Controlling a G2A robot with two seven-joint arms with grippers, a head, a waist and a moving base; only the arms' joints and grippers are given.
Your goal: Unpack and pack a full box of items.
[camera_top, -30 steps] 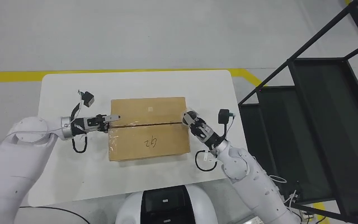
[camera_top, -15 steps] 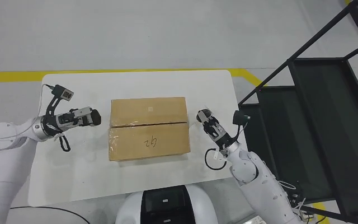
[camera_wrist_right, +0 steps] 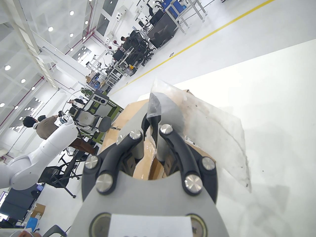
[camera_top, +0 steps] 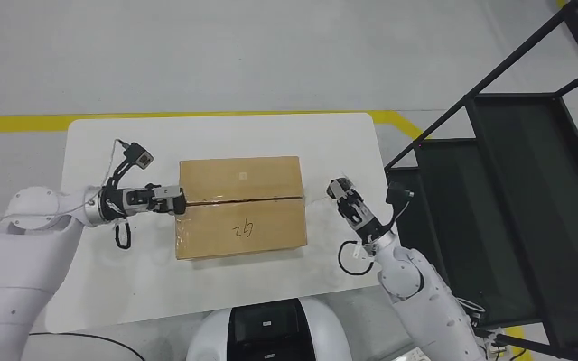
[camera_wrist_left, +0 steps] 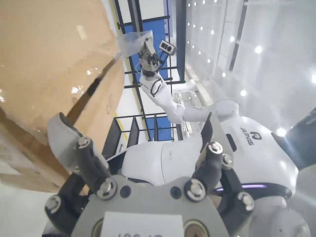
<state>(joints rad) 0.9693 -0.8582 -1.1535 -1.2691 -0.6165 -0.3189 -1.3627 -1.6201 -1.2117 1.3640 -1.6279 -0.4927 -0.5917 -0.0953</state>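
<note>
A closed brown cardboard box (camera_top: pixel 240 207) with a middle seam lies at the centre of the white table (camera_top: pixel 108 280). My left gripper (camera_top: pixel 178 200) is at the box's left end, level with the seam. In the left wrist view the gripper (camera_wrist_left: pixel 135 134) stands open, and one finger (camera_wrist_left: pixel 60 130) rests against the box (camera_wrist_left: pixel 49 62) by the seam. To the right of the box, apart from it, my right gripper (camera_top: pixel 339 189) is shut on a strip of clear tape (camera_wrist_right: pixel 205 134). The tape (camera_wrist_left: pixel 133 41) hangs from the gripper (camera_wrist_right: pixel 153 114).
A black metal stair frame (camera_top: pixel 488 180) stands just beyond the table's right edge. A yellow floor line (camera_top: pixel 226 115) runs behind the table. Bare table surface lies in front of the box and at its left.
The left gripper swung out to the left, then came back to the box's left end. The right gripper drew away from the box's right end with the clear tape.
</note>
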